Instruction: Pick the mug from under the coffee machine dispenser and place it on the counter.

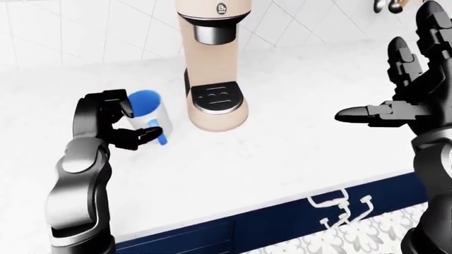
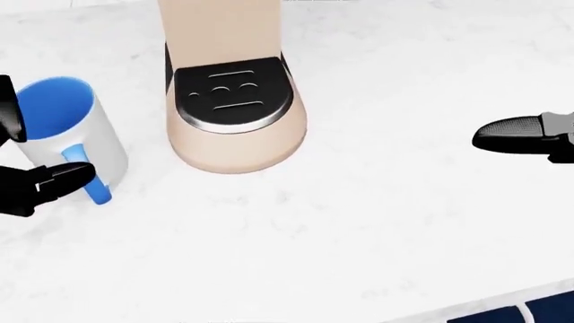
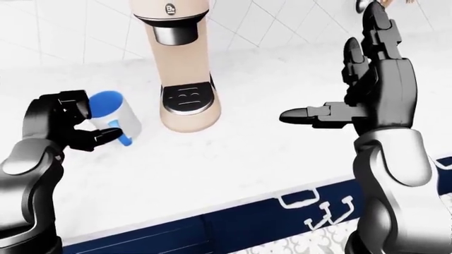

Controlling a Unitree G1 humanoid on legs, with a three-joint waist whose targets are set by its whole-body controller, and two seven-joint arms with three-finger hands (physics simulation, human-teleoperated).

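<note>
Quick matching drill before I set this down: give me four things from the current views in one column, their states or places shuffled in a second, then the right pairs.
1. mug
2. drip tray
3. right hand
4. coffee machine

A. fingers spread, holding nothing
B. beige, upright against the tiled wall
C. white outside, blue inside, gripped by the left hand
D. dark, nothing on it

Pairs: 1-C, 2-D, 3-A, 4-B
</note>
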